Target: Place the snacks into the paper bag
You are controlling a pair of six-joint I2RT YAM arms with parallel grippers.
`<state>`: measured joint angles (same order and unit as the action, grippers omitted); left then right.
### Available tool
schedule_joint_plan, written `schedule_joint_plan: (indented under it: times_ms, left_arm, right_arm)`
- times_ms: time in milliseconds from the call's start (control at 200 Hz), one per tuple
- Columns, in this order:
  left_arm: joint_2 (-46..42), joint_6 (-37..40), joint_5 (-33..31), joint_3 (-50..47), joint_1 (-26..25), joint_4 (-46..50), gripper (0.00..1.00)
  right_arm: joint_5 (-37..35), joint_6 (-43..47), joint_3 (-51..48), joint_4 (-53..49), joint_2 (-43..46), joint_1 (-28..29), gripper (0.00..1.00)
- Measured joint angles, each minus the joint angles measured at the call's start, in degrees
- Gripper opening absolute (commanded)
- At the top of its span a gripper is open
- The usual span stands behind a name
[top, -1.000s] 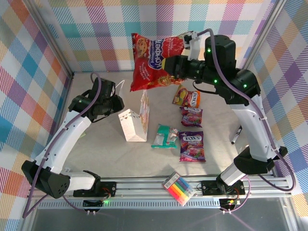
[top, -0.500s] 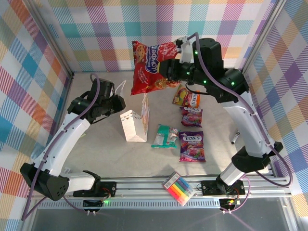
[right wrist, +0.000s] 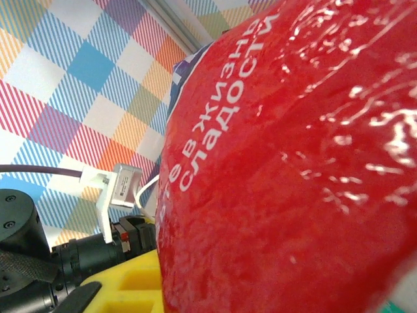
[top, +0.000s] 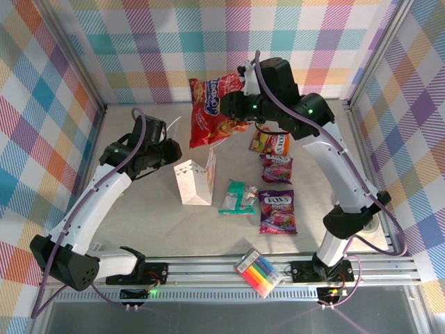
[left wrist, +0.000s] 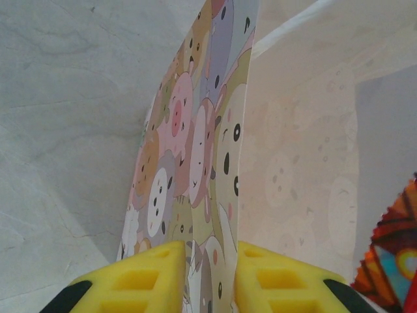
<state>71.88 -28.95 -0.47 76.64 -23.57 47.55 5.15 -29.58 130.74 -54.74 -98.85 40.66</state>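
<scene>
The white paper bag (top: 192, 181) stands open in the middle of the table. My left gripper (top: 172, 150) is shut on the bag's left wall, and the printed wall (left wrist: 199, 189) runs between its yellow fingers (left wrist: 133, 282). My right gripper (top: 236, 106) is shut on the large red chip bag (top: 213, 110), which hangs in the air just behind and above the paper bag's mouth. That bag's glossy red face (right wrist: 293, 163) spreads beside one yellow finger (right wrist: 127, 283). A teal packet (top: 240, 197), a purple candy bag (top: 277, 211) and two small packets (top: 271, 143) (top: 277, 168) lie to the right.
A flat pack of coloured markers (top: 259, 272) lies on the front rail between the arm bases. A dark pen (top: 340, 197) rests by the right arm. Checked walls close the table at the back and sides. A corner of the red bag (left wrist: 391, 261) shows past the paper bag.
My right arm has swung left and a little down with the red chip bag, from the back right toward the paper bag's mouth. The left arm and the paper bag stayed put.
</scene>
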Motion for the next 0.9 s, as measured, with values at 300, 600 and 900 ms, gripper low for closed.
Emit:
schedule_joint_plan:
  times_ms: [300,600,900]
  left_arm:
    - [0.00,-0.26,-0.02,-0.48,0.00,-1.20,0.23]
    - [-0.90,-1.88,-0.85,-1.36,0.00,-1.22,0.25]
    - [-2.95,-4.74,-2.67,-1.66,0.00,-2.19,0.29]
  right_arm:
    - [1.60,0.90,2.19,-3.23,-1.27,1.01,0.00]
    - [2.45,2.45,2.73,-7.08,-1.86,1.42,0.00]
    - [3.06,3.34,2.95,-8.31,-2.84,1.55,0.00]
